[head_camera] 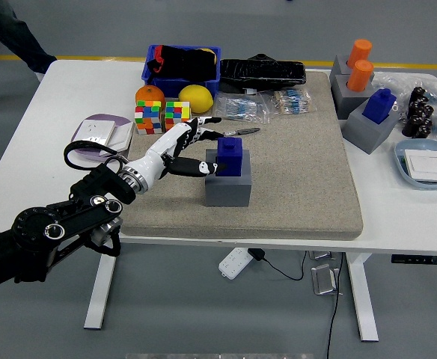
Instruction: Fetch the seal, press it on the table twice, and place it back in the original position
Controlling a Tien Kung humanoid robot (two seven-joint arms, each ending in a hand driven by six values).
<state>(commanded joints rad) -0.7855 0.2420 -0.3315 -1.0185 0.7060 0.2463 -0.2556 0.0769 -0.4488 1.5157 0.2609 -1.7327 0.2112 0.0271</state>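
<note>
The blue seal (pixel 230 156) stands upright in its grey holder block (pixel 227 185) on the beige mat (pixel 293 164), just past the tips of the left hand (pixel 179 149) — the thumb tip reaches to the seal's near side and looks to be touching or almost touching it, while the other fingers (pixel 200 126) are spread wide above and to the left of it, closed around nothing. The black left arm (pixel 61 228) runs back from the hand toward the lower left corner, over the mat's left edge and the white tabletop (pixel 39 149). Just beyond the fingertips a pen (pixel 237 132) lies on the mat, and behind the fingers sit two colourful puzzle cubes (pixel 163 116), an orange (pixel 150 95) and a lemon (pixel 196 98), with a blue bin (pixel 182 66) of dark things further back. To the left of the wrist a white and purple pad (pixel 99 133) lies on the tabletop. Well off to the right of the fingers, at the mat's far corner, stand more grey blocks — two carrying orange seals (pixel 359 63) and one carrying another blue seal (pixel 381 105) — and beside them a pale blue tray (pixel 426 166). A person's dark trouser leg (pixel 13 34) shows at the upper left corner, off the tabletop.
</note>
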